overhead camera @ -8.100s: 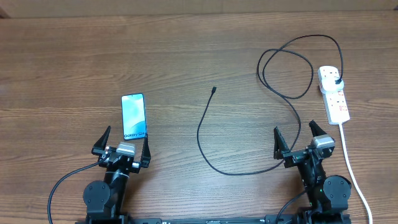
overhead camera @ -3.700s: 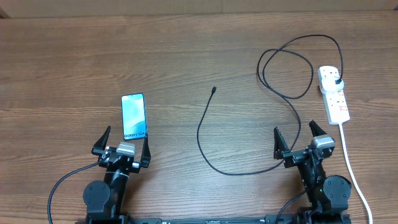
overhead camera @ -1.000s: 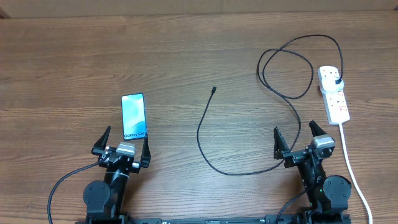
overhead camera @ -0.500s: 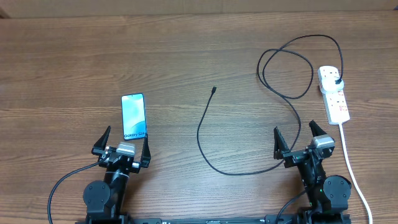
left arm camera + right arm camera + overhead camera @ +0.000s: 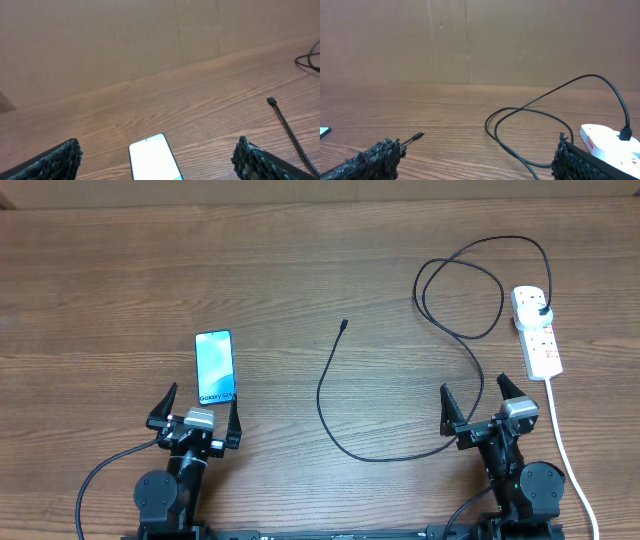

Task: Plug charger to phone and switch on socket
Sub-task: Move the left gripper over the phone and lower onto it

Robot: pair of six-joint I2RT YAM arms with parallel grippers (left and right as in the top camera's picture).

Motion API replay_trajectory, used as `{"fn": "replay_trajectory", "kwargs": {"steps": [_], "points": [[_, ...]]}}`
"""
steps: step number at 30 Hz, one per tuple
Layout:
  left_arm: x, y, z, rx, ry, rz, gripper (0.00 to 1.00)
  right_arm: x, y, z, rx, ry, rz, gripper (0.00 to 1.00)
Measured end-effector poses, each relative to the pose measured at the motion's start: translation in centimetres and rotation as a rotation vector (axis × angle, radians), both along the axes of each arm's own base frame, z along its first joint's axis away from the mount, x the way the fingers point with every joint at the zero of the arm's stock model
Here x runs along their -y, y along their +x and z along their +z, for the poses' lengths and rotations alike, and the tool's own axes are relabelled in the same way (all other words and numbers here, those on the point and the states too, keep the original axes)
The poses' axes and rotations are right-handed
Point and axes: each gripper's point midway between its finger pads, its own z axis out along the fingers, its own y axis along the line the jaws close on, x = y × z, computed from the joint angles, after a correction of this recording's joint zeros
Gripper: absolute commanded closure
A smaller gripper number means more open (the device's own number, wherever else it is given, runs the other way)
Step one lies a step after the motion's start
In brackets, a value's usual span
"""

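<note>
Two robot arms sit at the near edge of a brown wood-grain table (image 5: 300,260) with the job barely begun. The left gripper (image 5: 200,406) has its black textured fingers spread wide and empty, just in front of the slim black-bezelled phone (image 5: 215,367). The phone lies flat, light-blue screen up, with its bottom edge toward the arm. The right gripper (image 5: 472,396) is equally wide and holds nothing, parked near the long thin black charger cable (image 5: 320,392) where it sweeps across the wood. The cable's small black connector tip (image 5: 344,325) lies loose at mid-table, well apart from the phone. Its far end loops twice and finishes in a black plug (image 5: 541,311), which appears already seated in the short white power-strip socket (image 5: 538,345) on the right. The strip's thicker white cord (image 5: 562,442) trails off toward the near edge. On this evidence, only the mains end of the task looks done. What is left is to pick up the connector tip, carry it to the phone's bottom port and push it home, then press one of the small red switches (image 5: 590,145) on the socket. Whether that switch is already on cannot be told from these views.
</note>
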Motion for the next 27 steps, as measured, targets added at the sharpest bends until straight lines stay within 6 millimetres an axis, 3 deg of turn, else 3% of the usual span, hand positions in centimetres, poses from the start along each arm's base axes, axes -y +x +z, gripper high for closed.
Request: {"fn": "replay_trajectory", "kwargs": {"steps": [7, 10, 19, 27], "points": [[-0.6, -0.3, -1.9, -0.155, -0.017, 0.037, 0.0, 0.0, 0.0, 0.0, 0.0, 0.0, 0.0, 0.0], [-0.7, -0.3, -1.7, -0.239, -0.01, 0.044, 0.0, 0.0, 0.0, 0.0, 0.0, 0.0, 0.0, 0.0], [-0.6, 2.8, 4.8, -0.373, -0.009, 0.034, 0.0, 0.0, 0.0, 0.1, 0.002, 0.001, 0.0, 0.0], [1.2, 5.9, 9.5, -0.632, -0.062, -0.072, 0.0, 0.0, 0.0, 0.1, 0.002, 0.0, 0.0, 0.0]]}}
